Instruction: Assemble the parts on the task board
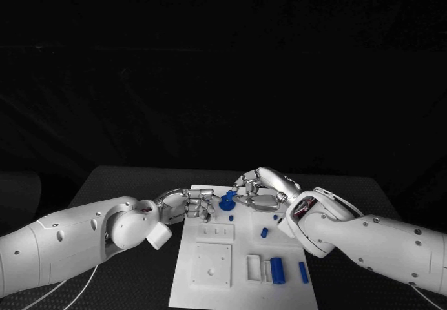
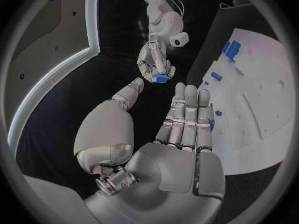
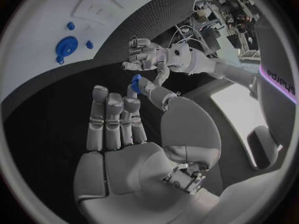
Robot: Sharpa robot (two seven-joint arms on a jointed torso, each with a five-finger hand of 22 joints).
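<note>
The right hand (image 1: 256, 188) pinches a blue part (image 1: 227, 201) (above the task board (image 1: 212, 284)); the left hand (image 1: 189, 205) holds nothing, fingers apart.

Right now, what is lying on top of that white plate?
On the task board lie small blue parts: a long one, a thin one, a short one. Both hands cover its far end.

Task board (image 1: 212, 271): white, matt, plastic-looking, smooth with shallow moulded recesses. Parts: blue, smooth plastic look, slight sheen, e.g. cylindrical part (image 1: 278, 270). Table (image 1: 121, 184): black, matt, finely textured weave visible in right wrist view. Left hand (image 1: 191, 205) and right hand (image 1: 256, 190): silver, satin metallic finish, smooth palm shells. Arm covers: white, glossy plastic.
</note>
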